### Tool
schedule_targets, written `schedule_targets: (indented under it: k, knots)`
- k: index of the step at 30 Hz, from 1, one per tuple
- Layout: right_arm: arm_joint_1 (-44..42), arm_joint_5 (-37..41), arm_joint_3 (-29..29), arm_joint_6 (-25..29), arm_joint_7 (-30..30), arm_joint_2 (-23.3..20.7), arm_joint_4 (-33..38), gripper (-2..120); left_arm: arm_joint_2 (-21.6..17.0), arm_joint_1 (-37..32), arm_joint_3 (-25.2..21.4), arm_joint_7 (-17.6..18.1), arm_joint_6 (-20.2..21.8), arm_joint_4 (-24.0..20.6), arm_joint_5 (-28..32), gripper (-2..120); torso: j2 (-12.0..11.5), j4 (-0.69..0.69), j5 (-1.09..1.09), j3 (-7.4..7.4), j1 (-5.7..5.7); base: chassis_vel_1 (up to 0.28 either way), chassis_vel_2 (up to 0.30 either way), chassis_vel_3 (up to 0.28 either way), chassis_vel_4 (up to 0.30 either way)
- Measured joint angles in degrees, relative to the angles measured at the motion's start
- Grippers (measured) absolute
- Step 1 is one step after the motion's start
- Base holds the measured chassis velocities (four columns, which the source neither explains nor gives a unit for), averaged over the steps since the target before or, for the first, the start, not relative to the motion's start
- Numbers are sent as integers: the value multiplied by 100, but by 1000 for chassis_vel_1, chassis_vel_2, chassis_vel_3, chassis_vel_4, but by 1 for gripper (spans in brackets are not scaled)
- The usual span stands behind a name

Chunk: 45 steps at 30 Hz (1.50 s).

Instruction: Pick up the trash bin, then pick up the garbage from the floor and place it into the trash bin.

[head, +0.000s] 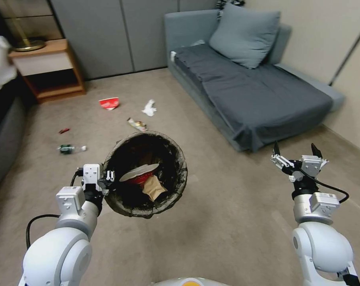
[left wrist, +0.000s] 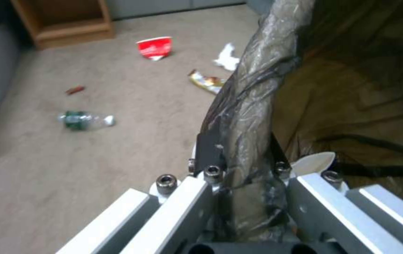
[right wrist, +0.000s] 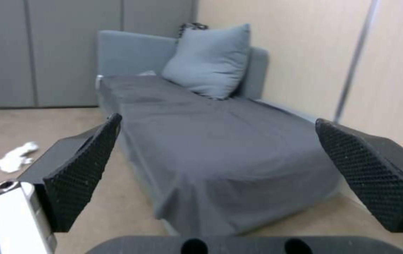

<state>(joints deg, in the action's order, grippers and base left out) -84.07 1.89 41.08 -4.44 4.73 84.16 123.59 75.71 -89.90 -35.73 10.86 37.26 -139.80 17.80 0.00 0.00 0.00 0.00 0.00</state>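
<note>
Litter lies scattered on the floor point(head: 227, 222) ahead of the robot: a red carton point(head: 109, 103), a crumpled tissue point(head: 149, 107), a snack wrapper point(head: 137, 124), a clear bottle point(head: 70, 149) and a small red scrap point(head: 63, 130), all well apart from both arms. The left gripper point(head: 108, 176) is clamped on the bagged rim of the trash bin point(head: 176, 174), 1 finger inside and 1 outside, which carries the bin off the carpet with its mouth facing up so dropped pieces fall in. Inside already sit what looks like a red-and-white carton point(head: 139, 174) and a tan paper bag point(head: 153, 190), though the dark liner makes them hard to read. The right gripper point(head: 295, 153) hovers empty near the grey sofa point(head: 259, 95), jaws spread wide, free to collect the remaining 5 pieces
</note>
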Motion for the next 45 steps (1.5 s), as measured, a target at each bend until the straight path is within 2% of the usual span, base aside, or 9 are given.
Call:
schedule_targets:
  k: [23, 28, 45]
  knots:
    - [15, -37, -4, 28, 2, 6, -68, 100, 27, 29, 21, -20, -50, 72, -10, 0, 0, 0, 0, 0, 0, 82, 76, 76, 81]
    - [40, -22, -1, 8, 71, -12, -65, 100, 24, 71, -1, 58, -120, 72, 199, 0, 0, -1, 0, 0, 0, 5, 14, 8, 5]
    - [-28, -42, -35, -27, 116, 8, -35, 100, 39, 50, 13, 54, -199, 106, 78, 0, 0, 0, 0, 0, 0, 0, 0, 0, 0]
